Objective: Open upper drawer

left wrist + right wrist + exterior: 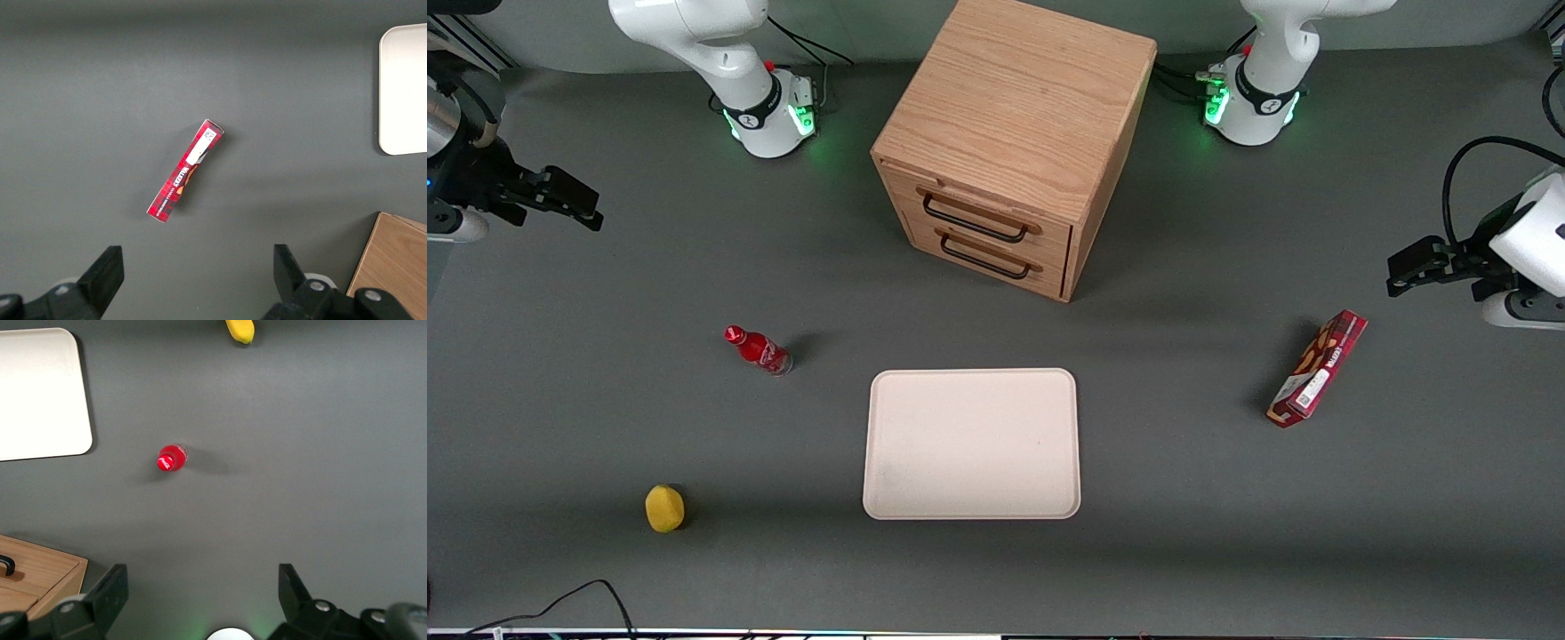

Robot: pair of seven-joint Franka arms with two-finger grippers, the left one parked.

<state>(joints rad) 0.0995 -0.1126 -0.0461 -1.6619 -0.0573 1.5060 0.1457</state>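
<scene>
The light oak cabinet stands at the back middle of the table. Its upper drawer is shut, with its long black wire handle above the lower drawer's twin handle. My right gripper hangs above the table toward the working arm's end, far from the cabinet, open and empty. In the right wrist view the gripper is open over bare table, with a corner of the cabinet and an end of a black handle beside it.
A red bottle stands between my gripper and a cream tray, which is nearer the front camera than the cabinet. A yellow fruit lies near the front edge. A red snack box lies toward the parked arm's end.
</scene>
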